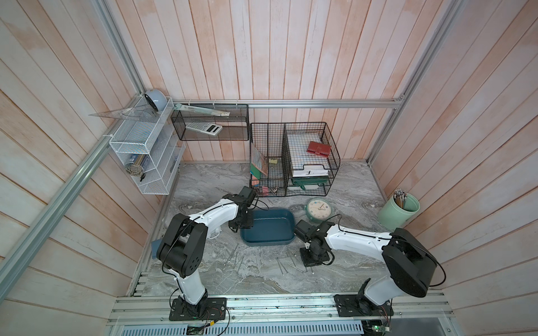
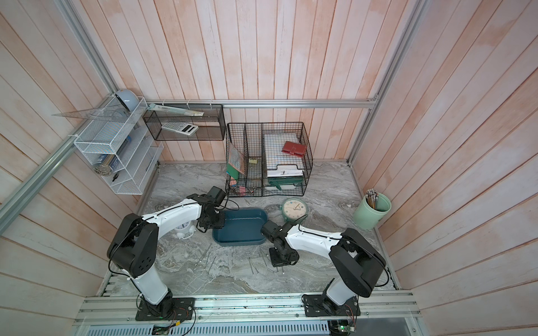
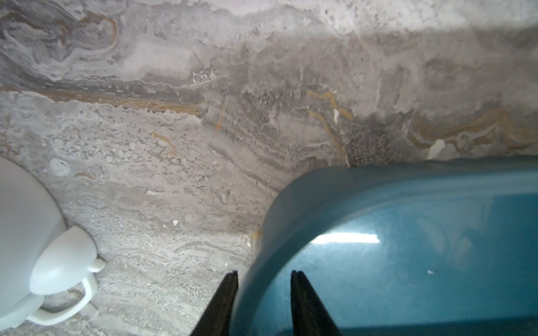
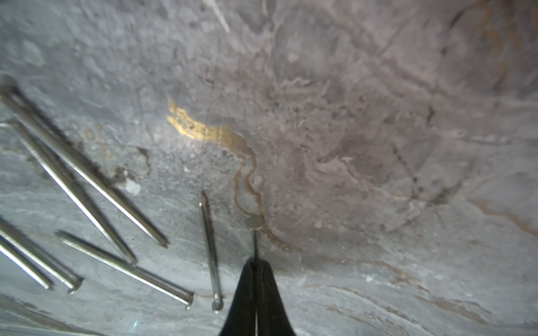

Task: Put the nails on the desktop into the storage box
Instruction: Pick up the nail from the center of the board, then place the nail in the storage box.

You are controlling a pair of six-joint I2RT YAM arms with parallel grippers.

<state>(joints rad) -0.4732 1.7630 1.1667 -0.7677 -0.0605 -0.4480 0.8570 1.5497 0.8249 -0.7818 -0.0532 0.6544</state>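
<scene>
The teal storage box (image 1: 270, 229) (image 2: 240, 225) lies mid-desktop (image 1: 262, 285). My left gripper (image 1: 241, 225) (image 3: 265, 273) is at its left end, shut on the rim: one finger outside the wall, the other inside the storage box (image 3: 407, 232). Several silvery nails lie loose in front of the box, in a left group (image 1: 235, 259) and a right group (image 1: 286, 263). My right gripper (image 1: 310, 263) (image 4: 256, 261) points down at the right group, shut on a nail whose head (image 4: 254, 222) sticks out past the tips. More nails (image 4: 87, 186) (image 4: 209, 250) lie beside it.
A green clock (image 1: 318, 209) lies just behind the box's right end. A white clock (image 2: 183, 231) (image 3: 29, 232) sits under my left arm. A black wire organiser (image 1: 294, 160) stands at the back, and a pale green cup (image 1: 398, 211) of pencils at the right wall.
</scene>
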